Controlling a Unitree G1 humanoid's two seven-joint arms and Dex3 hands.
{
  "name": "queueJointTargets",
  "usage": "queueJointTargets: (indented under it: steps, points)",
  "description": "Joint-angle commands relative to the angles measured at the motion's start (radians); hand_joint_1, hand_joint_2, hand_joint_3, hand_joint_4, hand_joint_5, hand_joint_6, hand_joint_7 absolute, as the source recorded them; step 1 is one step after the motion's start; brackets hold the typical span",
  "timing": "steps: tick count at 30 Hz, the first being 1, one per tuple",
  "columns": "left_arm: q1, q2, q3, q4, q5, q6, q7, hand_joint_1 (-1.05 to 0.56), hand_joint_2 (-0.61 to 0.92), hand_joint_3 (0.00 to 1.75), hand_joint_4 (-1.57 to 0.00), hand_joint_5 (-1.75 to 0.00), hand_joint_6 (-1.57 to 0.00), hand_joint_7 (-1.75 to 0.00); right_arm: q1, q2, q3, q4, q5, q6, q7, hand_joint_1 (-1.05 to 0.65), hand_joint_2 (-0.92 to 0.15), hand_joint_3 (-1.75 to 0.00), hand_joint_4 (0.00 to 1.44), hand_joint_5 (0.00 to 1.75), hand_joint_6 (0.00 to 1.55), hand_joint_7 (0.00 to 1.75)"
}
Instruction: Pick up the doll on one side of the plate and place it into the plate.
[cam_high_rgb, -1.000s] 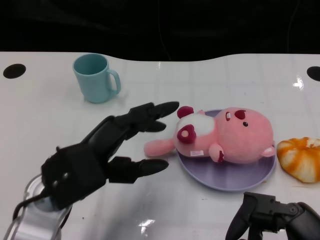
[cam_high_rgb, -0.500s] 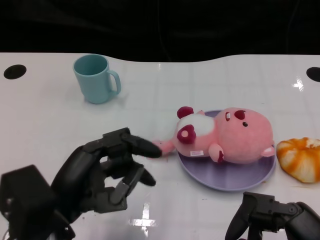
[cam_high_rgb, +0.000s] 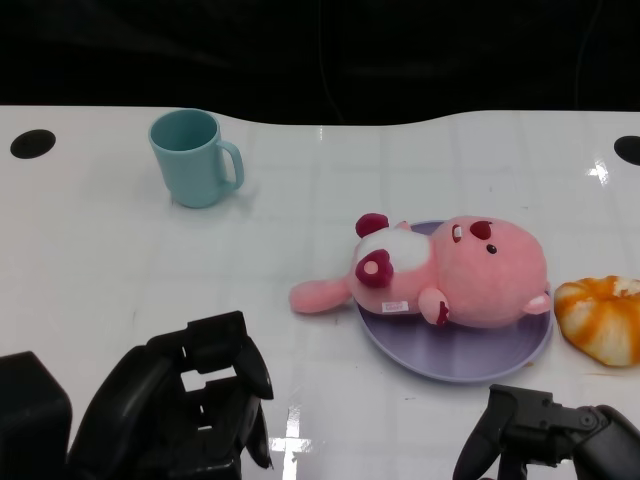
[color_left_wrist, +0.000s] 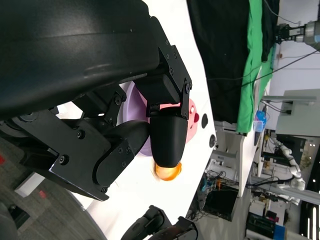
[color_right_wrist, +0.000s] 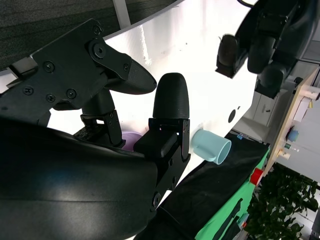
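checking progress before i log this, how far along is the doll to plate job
Mostly done: the pink doll lies on the purple plate, with one limb hanging over the rim onto the table. In hand: nothing; the left robot hand is clear of the doll with fingers curled, and the right robot hand holds nothing. Left: at most tucking that limb in.

Teal mug (cam_high_rgb: 195, 158) stands upright on the white surface (cam_high_rgb: 120, 260), far left part, handle to the picture's right; also seen in the right wrist view (color_right_wrist: 212, 145). Orange-and-white bun-like item (cam_high_rgb: 602, 316) lies at the right edge of the surface; a blurred orange patch shows in the left wrist view (color_left_wrist: 168, 172). Two black round marks on the surface near its far edge, one left (cam_high_rgb: 31, 143), one right (cam_high_rgb: 628, 148). Black backdrop (cam_high_rgb: 320, 50) beyond the far edge.
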Motion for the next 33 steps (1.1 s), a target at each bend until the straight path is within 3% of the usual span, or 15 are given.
queueJointTargets:
  steps: [1, 12, 33]
  points:
    - [0.012, 0.007, -0.001, 0.033, 0.006, -0.017, -0.003, -0.15, 0.34, 1.54, -0.98, -1.75, -0.83, -1.70, 0.007, -0.016, -0.021, 0.003, 0.017, -0.014, 0.007, -0.09, -0.54, -1.06, 0.67, 1.64, 0.62, 1.30]
    - [-0.012, 0.032, -0.004, 0.141, -0.008, -0.012, -0.041, -0.14, 0.33, 1.54, -0.95, -1.75, -0.79, -1.72, 0.013, -0.011, -0.022, 0.003, 0.014, -0.013, 0.007, -0.08, -0.51, -1.10, 0.68, 1.64, 0.64, 1.30]
    - [-0.025, 0.073, -0.007, 0.153, 0.001, 0.016, -0.057, -0.14, 0.32, 1.55, -0.95, -1.75, -0.82, -1.70, 0.017, -0.006, -0.012, -0.014, 0.000, -0.008, 0.003, -0.06, -0.51, -1.12, 0.69, 1.65, 0.63, 1.30]
